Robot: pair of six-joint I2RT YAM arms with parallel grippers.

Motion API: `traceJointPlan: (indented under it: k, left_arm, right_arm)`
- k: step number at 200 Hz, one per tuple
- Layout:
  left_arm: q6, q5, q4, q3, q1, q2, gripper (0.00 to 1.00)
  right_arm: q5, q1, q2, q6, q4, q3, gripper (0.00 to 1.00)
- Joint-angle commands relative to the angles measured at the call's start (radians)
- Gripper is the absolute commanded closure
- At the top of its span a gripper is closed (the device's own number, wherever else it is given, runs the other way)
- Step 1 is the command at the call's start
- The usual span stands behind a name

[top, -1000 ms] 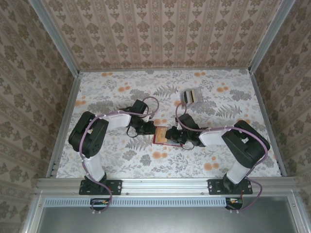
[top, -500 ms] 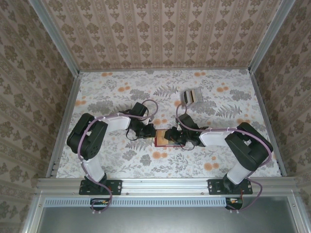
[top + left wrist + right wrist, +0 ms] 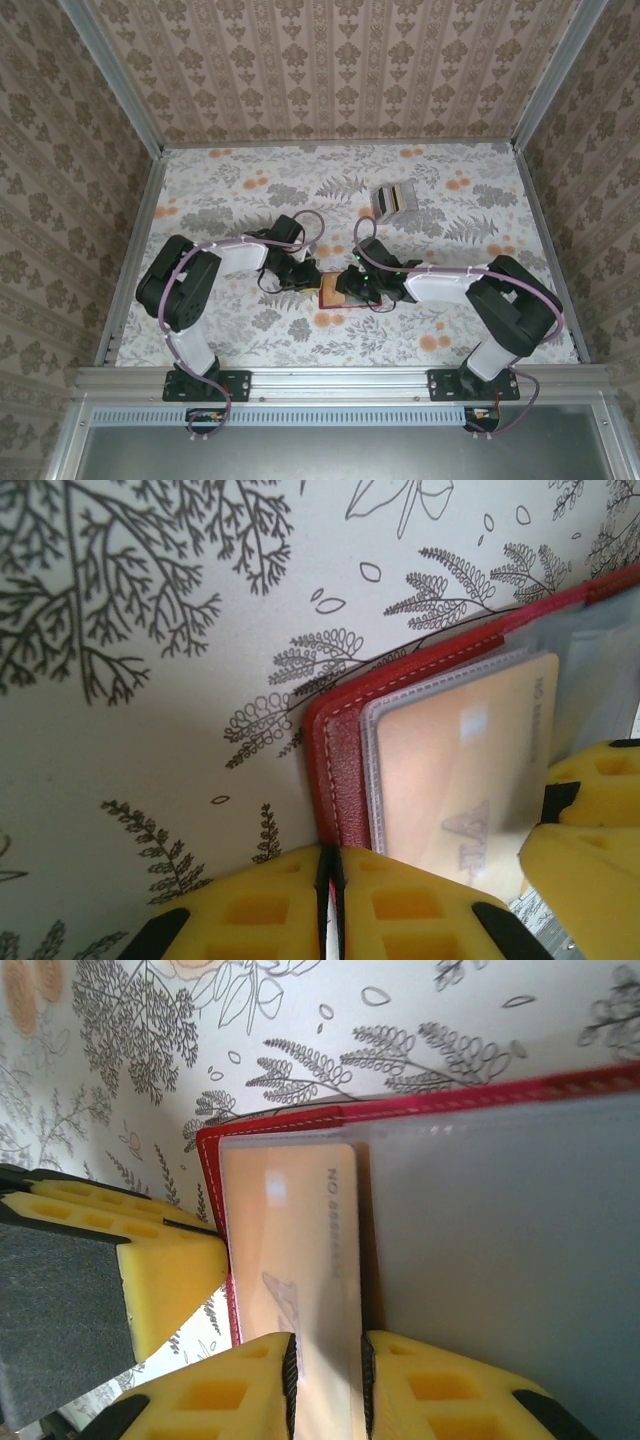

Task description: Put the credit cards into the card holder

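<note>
Red card holder [image 3: 328, 288] lies open on floral table [image 3: 230, 200], mid-table between both arms. Clear striped box [image 3: 393, 199] sits well apart, farther back.

Left gripper [image 3: 331, 880]: fingers pressed together, pinching holder's red cover edge.

Yellow credit card [image 3: 290, 1250] lies flat by holder's red corner, seemingly in clear plastic sleeve [image 3: 500, 1260].

Right gripper [image 3: 325, 1380]: fingers slightly apart, narrow gap, tips over card. Cannot tell whether they touch it.

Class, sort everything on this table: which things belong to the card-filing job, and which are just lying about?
Part of the job: red card holder, yellow credit card, left gripper, right gripper, clear striped box.
Lying about: nothing.
</note>
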State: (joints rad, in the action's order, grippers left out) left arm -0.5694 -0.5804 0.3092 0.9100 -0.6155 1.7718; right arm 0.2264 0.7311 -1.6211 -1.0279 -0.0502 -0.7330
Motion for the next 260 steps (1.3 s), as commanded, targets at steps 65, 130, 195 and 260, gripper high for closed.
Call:
traceJointPlan:
  k: [65, 130, 195, 260]
  left_arm:
    - [-0.067, -0.034, 0.059, -0.042, 0.037, -0.011, 0.87]
    - [-0.015, -0.056, 0.114, -0.029, 0.074, -0.034, 0.86]
    - [0.045, -0.12, 0.151, -0.02, 0.118, -0.039, 0.83]
    - [0.07, -0.135, 0.163, 0.0, 0.127, -0.017, 0.83]
  right_arm:
    - [-0.095, 0.029, 0.059, 0.086, 0.249, -0.096, 0.69]
    - [-0.205, 0.03, 0.195, 0.041, 0.393, -0.042, 0.65]
    - [-0.194, 0.024, 0.187, 0.032, 0.396, -0.007, 0.52]
    - [-0.205, 0.023, 0.145, 0.037, 0.395, 0.0, 0.47]
